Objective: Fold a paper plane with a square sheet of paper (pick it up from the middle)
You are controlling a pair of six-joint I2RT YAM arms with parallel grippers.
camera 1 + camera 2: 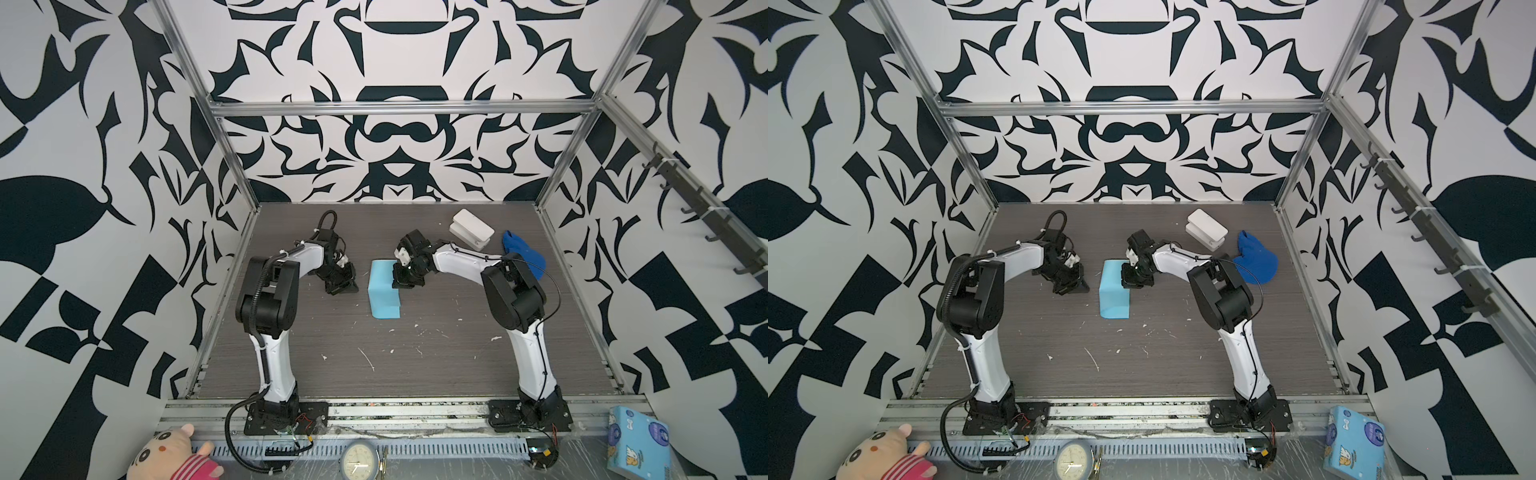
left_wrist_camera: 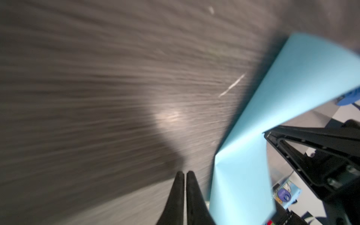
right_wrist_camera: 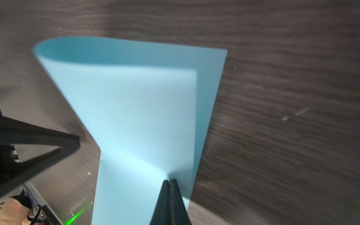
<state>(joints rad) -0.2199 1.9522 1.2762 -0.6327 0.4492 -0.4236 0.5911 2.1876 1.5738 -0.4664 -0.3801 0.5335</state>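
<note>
The square sheet of paper [image 1: 384, 297] [image 1: 1115, 297] lies mid-table, bent over itself in a loose, uncreased loop with the rounded bend on its left. My right gripper [image 1: 402, 281] [image 1: 1134, 281] [image 3: 169, 180] is shut on the upper layer's free edge near the middle of the right side. From that point a soft bend runs across the paper [image 3: 136, 107]. My left gripper [image 1: 344, 287] [image 1: 1074, 286] [image 2: 185, 173] is shut and empty, low over the table just left of the paper [image 2: 292, 87], not touching it. A paper plane is not in view.
A white box [image 1: 471, 228] and a royal-blue cloth lump [image 1: 524, 253] sit at the back right. A printed light-blue carton [image 1: 638, 440], a plush toy [image 1: 174, 453] and a clock [image 1: 359, 461] lie in front of the table's rail. White scuffs mark the wood top.
</note>
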